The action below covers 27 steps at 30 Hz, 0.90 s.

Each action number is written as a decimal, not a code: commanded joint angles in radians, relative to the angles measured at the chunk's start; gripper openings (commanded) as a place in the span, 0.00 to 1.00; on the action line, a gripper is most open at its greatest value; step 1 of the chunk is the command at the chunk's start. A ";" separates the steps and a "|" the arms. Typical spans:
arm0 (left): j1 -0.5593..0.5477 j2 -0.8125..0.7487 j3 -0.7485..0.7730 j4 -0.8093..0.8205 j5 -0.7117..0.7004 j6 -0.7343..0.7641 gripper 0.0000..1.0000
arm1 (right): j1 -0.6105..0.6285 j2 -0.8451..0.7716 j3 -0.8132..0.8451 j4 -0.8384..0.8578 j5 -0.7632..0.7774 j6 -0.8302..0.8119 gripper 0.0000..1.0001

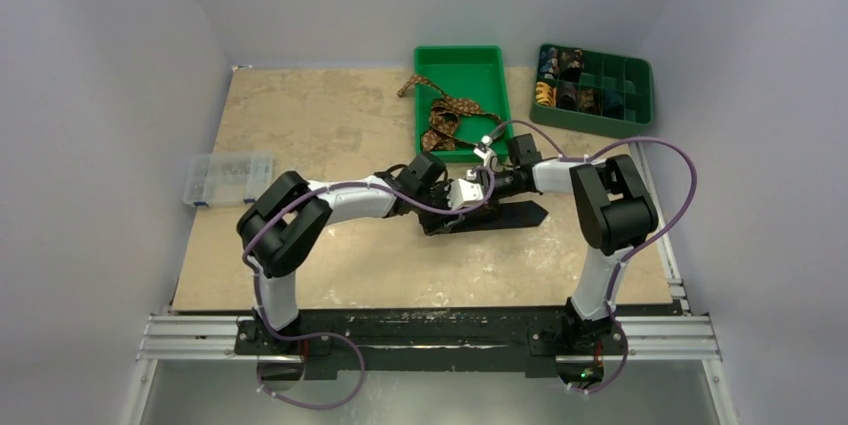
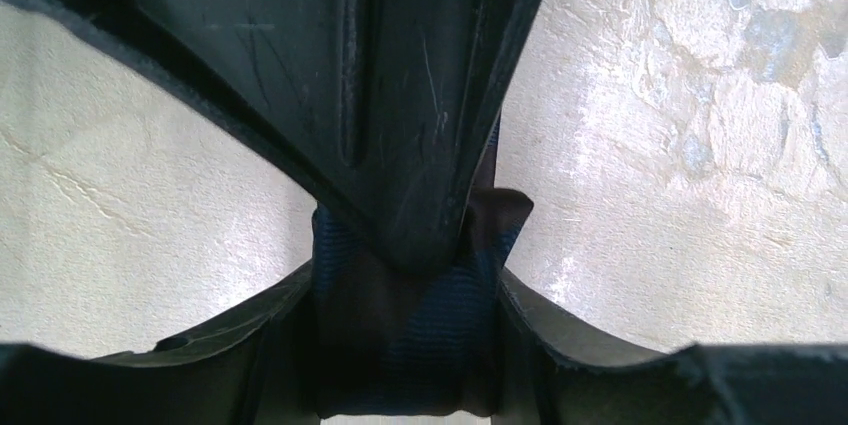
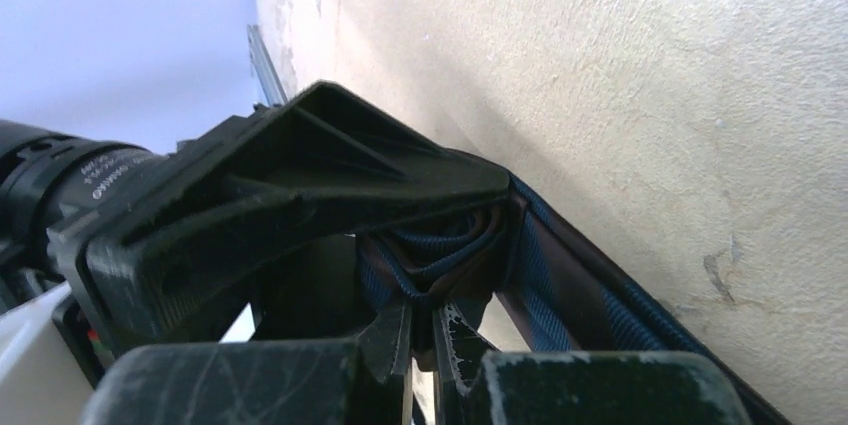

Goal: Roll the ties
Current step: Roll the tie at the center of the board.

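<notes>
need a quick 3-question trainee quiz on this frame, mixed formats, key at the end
1. Multiple choice: what is pinched in the right gripper?
A) a purple cable
B) the dark navy fabric necktie
C) nothing

2. True or false: the brown patterned fabric necktie is already rolled into a coil.

3. Fill the blank: the small fabric coils sit in the ___-coloured compartmented plastic organiser.

Key:
1. B
2. False: it lies loose, mostly in the open green plastic tray.
3. green
</notes>
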 commanded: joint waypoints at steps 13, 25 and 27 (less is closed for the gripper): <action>0.065 -0.052 -0.292 0.653 0.214 -0.146 0.83 | -0.021 0.058 0.085 -0.252 0.422 -0.237 0.00; 0.060 0.047 -0.307 0.903 0.205 -0.209 0.80 | 0.011 0.077 0.123 -0.294 0.603 -0.276 0.00; 0.055 0.067 -0.290 0.929 0.213 -0.230 0.79 | 0.025 0.078 0.125 -0.290 0.607 -0.275 0.00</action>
